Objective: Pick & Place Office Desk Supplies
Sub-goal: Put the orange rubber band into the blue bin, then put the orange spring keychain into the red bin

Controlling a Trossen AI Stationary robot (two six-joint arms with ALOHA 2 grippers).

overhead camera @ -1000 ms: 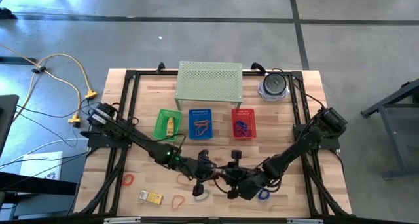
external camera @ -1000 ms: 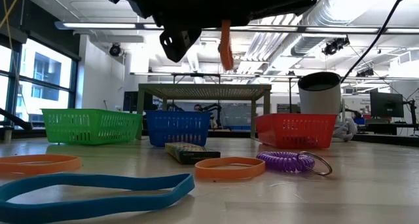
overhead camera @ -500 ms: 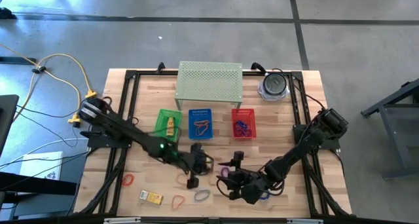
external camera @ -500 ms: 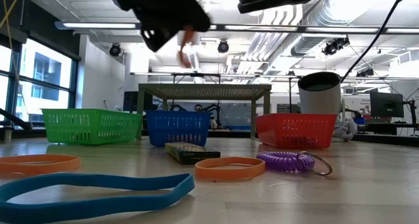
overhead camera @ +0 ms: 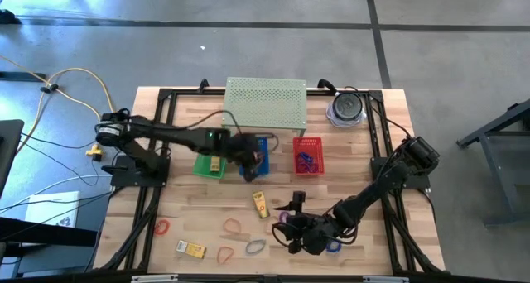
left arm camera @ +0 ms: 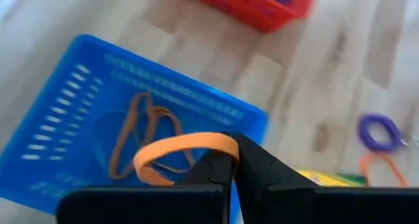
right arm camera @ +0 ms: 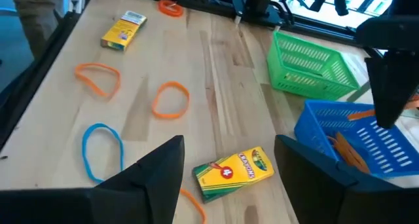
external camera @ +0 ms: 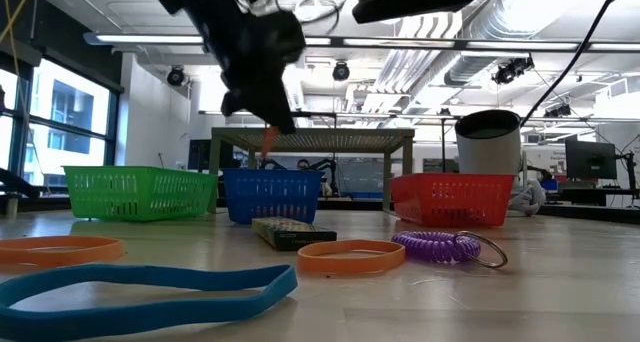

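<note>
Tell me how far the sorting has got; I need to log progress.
Done: the green basket, blue basket and red basket each hold items. In hand: the left gripper, shut on an orange rubber band, is over the blue basket. The right gripper is open and empty. Left: a crayon box, another yellow packet and several loose bands.

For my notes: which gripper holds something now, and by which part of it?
The left gripper pinches an orange rubber band at one end of its loop. The right gripper holds nothing.
</note>
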